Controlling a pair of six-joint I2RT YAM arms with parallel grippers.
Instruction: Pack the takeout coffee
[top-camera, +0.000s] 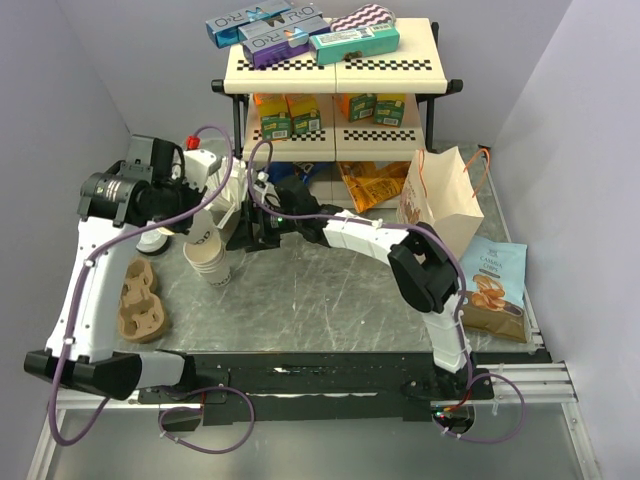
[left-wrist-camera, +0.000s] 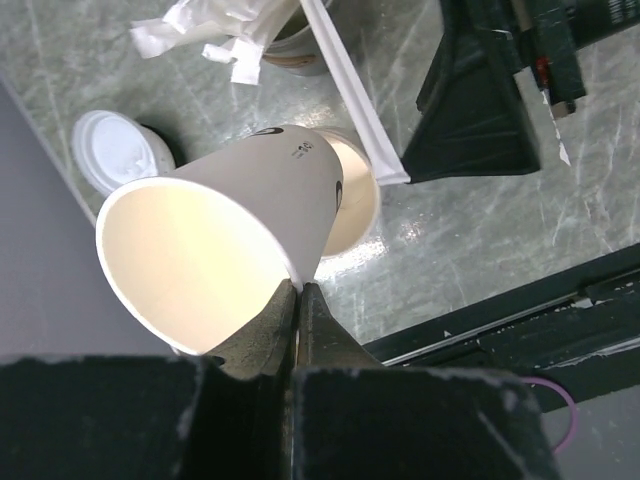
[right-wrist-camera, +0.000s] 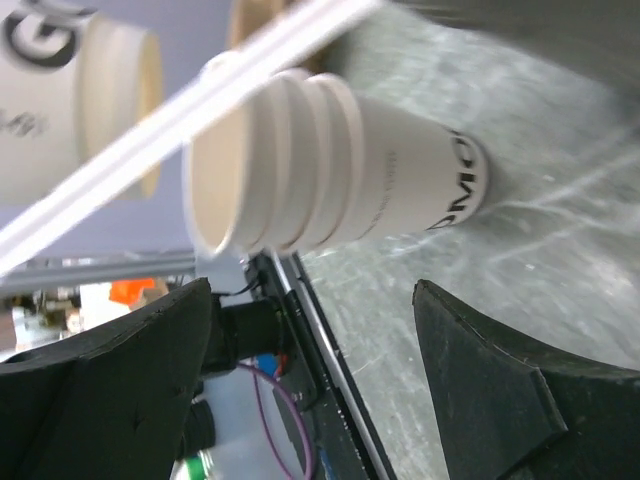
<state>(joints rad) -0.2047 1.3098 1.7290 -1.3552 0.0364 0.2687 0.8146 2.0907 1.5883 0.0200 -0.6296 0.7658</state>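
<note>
Cup-picking step: the left jaws pinch the cup (left-wrist-camera: 230, 220) by its rim, tilted over the stack (right-wrist-camera: 330, 170), left of centre in the top view. The right jaws stand wide beside the stack. Next, probably, the cup needs setting upright on the desk.

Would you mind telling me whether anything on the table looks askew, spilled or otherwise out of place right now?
The small white paper cup is tilted far off upright, its wall pinched at the rim by the shut left gripper, close to the stack of white paper cups. Its cream inside looks empty, and nothing is spilled.
</note>
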